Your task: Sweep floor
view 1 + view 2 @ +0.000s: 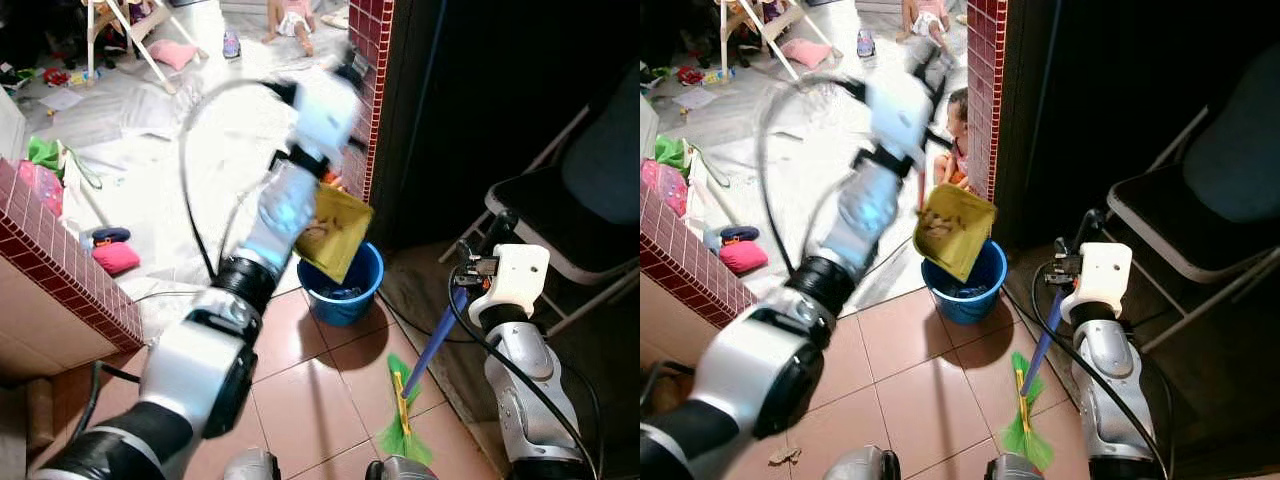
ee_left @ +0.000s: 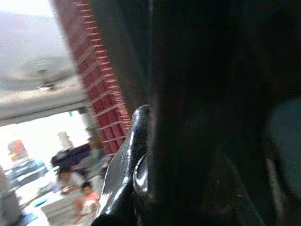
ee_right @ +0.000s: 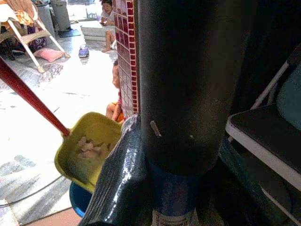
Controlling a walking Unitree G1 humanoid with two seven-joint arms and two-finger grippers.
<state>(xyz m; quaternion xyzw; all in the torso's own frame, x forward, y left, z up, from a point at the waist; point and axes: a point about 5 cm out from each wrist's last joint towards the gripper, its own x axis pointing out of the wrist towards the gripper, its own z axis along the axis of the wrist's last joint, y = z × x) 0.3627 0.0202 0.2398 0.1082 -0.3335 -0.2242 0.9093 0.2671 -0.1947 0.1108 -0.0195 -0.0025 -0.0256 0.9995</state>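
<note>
Two tools in play. Left gripper (image 1: 345, 75) is raised far and high; the yellow dustpan (image 1: 952, 228) hangs below it on a red handle (image 3: 28, 96), tilted over the blue bucket (image 1: 970, 290). I can't tell how its fingers stand — motion blur in the head views, and the left wrist view is dark.

Right gripper (image 1: 1065, 262) sits low on the right, clamped on the broom's blue shaft (image 1: 1042, 350); green bristles (image 1: 1025, 430) rest on the tile near the robot's feet.

Dustpan carries a pile of pale debris (image 3: 89, 148) — light and loose, so it should slide out easily with more tilt, and spill just as easily if the pan swings wide of the bucket rim. The pan itself looks like light, stiff plastic; the long handle is the right hold. The broom looks light too, shaft rigid, bristles soft.

A small child (image 1: 955, 135) sits just beyond the red brick pillar (image 1: 985, 90), far side of the bucket — keep swings tight. A folding chair (image 1: 560, 230) stands right of the broom.
</note>
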